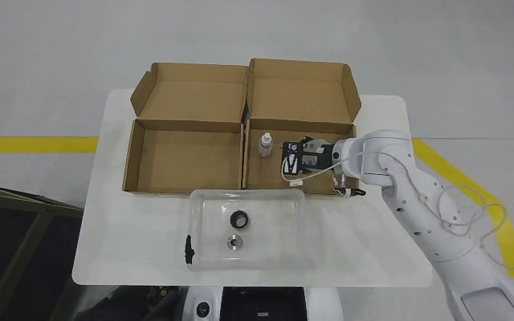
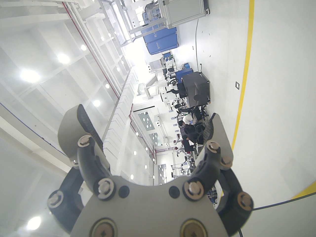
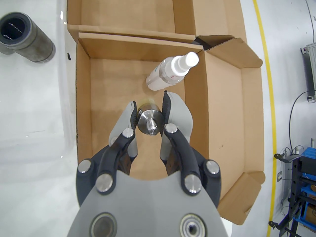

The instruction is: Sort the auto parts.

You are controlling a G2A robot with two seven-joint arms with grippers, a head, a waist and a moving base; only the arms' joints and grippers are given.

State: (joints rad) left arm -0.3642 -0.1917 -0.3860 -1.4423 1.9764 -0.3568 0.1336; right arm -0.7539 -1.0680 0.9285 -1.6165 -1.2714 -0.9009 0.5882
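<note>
My right gripper [image 3: 149,114] is shut on a round silver metal part with a threaded stud [image 3: 148,123], held above the floor of the right cardboard box [image 1: 333,180]. In the top view that gripper [image 1: 291,163] hovers over the same box. A white spray bottle [image 3: 172,71] stands upright in the box close beyond the fingertips, also visible as the bottle [image 1: 266,144]. A clear plastic tray [image 1: 277,249] at the table's front holds a dark cylindrical sleeve [image 1: 240,218] and a small metal part [image 1: 234,242]. My left gripper [image 2: 148,119] is open, pointing away at the room.
A second cardboard box [image 1: 181,160] sits left of the right one, lids folded back. A small black piece [image 1: 189,249] lies at the tray's left edge. The dark sleeve [image 3: 26,40] appears on the tray beside the box.
</note>
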